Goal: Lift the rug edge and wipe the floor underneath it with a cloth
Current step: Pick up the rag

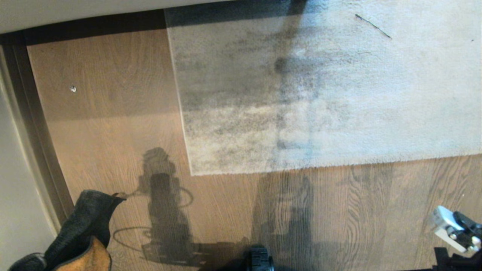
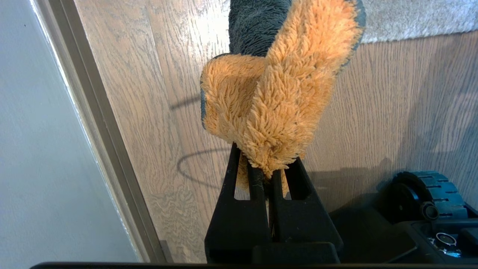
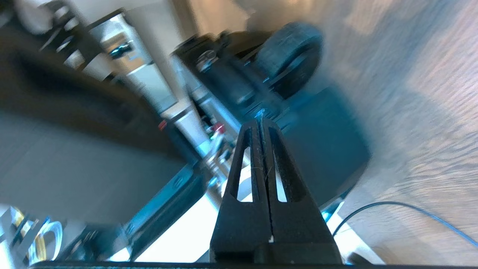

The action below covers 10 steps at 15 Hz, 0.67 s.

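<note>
Fuzzy cloth hangs near left, pinched tight in the left gripper. Right gripper, shut and empty, must open or it will miss the flat rug edge.

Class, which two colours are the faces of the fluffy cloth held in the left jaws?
The fluffy cloth is mustard-orange on one face, dark grey on the other; clearest in the left wrist view.

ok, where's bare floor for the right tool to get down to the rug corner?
Bare floor runs along the rug's near edge, and a wider patch lies between the rug's left border and the baseboard. Crowded low left: the left tool holds the cloth there. Robot base sits bottom centre; right tool shut.
</note>
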### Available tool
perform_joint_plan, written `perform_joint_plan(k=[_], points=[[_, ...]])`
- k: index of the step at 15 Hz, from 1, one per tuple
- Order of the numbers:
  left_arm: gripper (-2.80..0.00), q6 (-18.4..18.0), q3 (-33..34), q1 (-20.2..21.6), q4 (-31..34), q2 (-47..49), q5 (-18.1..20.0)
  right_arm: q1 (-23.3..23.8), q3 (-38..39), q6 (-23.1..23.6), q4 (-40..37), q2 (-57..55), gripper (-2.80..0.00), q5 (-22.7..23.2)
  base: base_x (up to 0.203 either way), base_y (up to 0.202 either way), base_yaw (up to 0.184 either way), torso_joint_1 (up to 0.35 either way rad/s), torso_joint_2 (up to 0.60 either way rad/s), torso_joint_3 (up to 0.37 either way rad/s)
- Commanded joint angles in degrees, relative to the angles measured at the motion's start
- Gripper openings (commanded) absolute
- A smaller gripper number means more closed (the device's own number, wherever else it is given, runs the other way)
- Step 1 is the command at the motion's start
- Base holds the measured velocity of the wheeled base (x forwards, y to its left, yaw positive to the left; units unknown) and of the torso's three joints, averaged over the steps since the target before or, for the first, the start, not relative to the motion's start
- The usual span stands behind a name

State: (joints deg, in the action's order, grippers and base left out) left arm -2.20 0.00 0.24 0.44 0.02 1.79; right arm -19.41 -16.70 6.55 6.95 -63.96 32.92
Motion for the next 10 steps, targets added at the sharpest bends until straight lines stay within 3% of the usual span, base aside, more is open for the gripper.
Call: perform_joint_plan(k=[1, 3, 6, 10], points=[[-2.80, 0.01, 0.00, 0.02, 0.00, -0.02, 0.05, -1.37, -1.53, -2.50, 3.29, -6.59, -2.80, -2.04, 0.000, 0.000, 0.000, 0.000, 0.00, 0.000], [-2.80, 0.01, 0.00, 0.02, 0.00, -0.02, 0.05, -6.00, -4.10, -13.39, 7.96, -10.09, -2.80, -10.84, 0.000, 0.000, 0.000, 0.000, 0.00, 0.000], [-2.80, 0.01, 0.00, 0.02, 0.00, -0.02, 0.05, -16.41, -6.70, -25.15, 14.26, -15.26, -2.80, -26.26, 0.000, 0.000, 0.000, 0.000, 0.00, 0.000], [-2.80, 0.01, 0.00, 0.02, 0.00, -0.02, 0.05, -26.65, -7.05, -33.73, 24.37, -21.91, -2.80, -43.38, 0.000, 0.000, 0.000, 0.000, 0.00, 0.000]])
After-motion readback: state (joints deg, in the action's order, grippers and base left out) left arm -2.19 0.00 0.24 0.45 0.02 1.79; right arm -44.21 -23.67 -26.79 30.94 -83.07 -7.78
